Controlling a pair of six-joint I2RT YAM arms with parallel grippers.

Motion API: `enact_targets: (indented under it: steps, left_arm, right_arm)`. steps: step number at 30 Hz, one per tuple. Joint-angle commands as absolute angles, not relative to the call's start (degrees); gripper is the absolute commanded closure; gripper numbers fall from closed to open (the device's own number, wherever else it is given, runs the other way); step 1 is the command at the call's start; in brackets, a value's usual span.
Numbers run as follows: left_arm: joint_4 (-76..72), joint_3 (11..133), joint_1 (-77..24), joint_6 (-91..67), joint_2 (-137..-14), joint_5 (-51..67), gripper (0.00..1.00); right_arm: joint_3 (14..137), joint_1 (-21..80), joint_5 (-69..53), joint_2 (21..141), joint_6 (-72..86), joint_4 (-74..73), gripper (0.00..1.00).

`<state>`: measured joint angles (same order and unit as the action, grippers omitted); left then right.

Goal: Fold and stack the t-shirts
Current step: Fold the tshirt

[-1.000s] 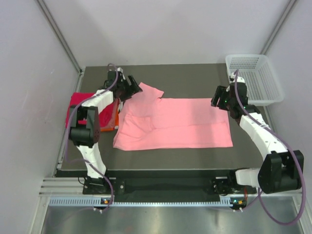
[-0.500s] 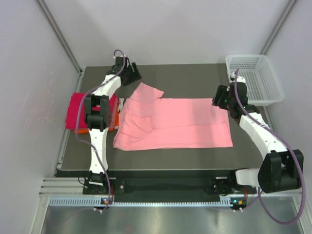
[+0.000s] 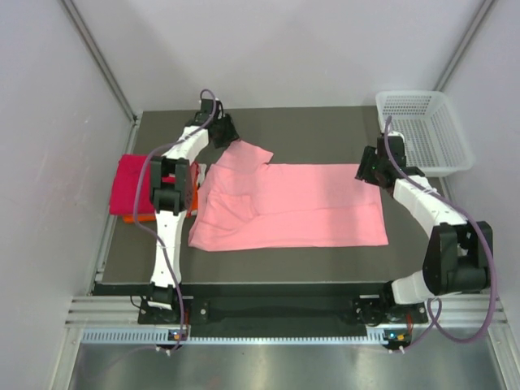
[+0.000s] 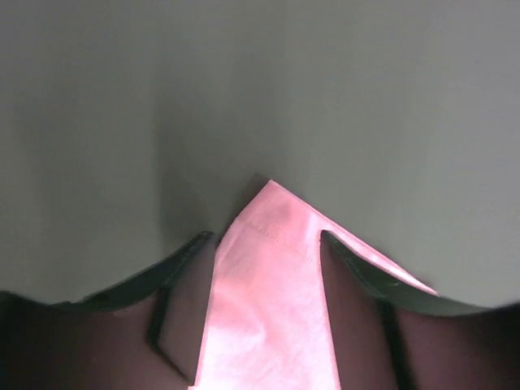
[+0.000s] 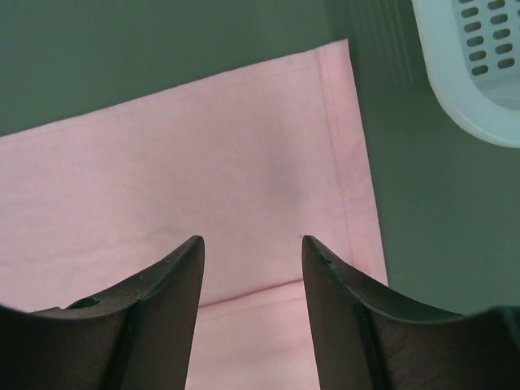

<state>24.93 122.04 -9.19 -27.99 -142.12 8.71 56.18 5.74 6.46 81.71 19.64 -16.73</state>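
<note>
A light salmon-pink t-shirt [image 3: 284,203] lies spread flat across the dark table, one sleeve [image 3: 244,154] pointing to the far left. My left gripper [image 3: 223,134] is at that sleeve's tip. In the left wrist view the sleeve corner [image 4: 272,268] lies between the parted fingers of the left gripper [image 4: 266,240], not pinched. My right gripper [image 3: 367,169] hovers over the shirt's far right corner. Its jaws [image 5: 250,240] are open above the hem [image 5: 349,162]. A folded magenta-red t-shirt [image 3: 134,183] rests on an orange one [image 3: 192,201] at the left edge.
A white mesh basket [image 3: 426,130] stands at the back right corner, its rim [image 5: 463,89] close to the right gripper. Grey walls enclose the table [image 3: 325,126] on three sides.
The left gripper has come down to the sleeve tip at the far left. Both grippers' jaws have narrowed. The right gripper has barely shifted.
</note>
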Motion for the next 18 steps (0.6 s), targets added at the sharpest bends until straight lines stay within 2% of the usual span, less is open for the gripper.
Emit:
enact_targets:
  steps: [1, 5, 7, 10, 11, 18]
  left_arm:
    - [25.22, 124.71, -9.67, -27.69, -144.05, 11.25, 0.48]
    - [24.53, 124.89, -9.76, -28.56, -145.54, 13.88, 0.65]
    - [23.56, 124.89, -9.23, -29.88, -146.16, 16.08, 0.68]
    - [21.89, 123.93, -8.88, -30.50, -145.46, 15.22, 0.95]
    - [21.71, 123.58, -8.70, -30.59, -145.11, 14.42, 1.00]
    - [16.96, 118.48, -4.40, -33.31, -140.71, 15.20, 1.00]
  right_arm:
    - [60.03, 5.45, 7.47, 83.14, 19.95, -17.23, 0.48]
    - [59.94, 5.45, 7.47, 83.67, 19.86, -16.97, 0.49]
    - [60.12, 5.27, 7.29, 84.46, 19.95, -17.05, 0.49]
    - [60.73, 5.10, 7.47, 85.60, 20.04, -17.49, 0.49]
    - [60.82, 5.01, 7.73, 85.87, 20.04, -17.49, 0.50]
    - [62.93, 5.27, 8.44, 88.85, 19.51, -17.84, 0.51]
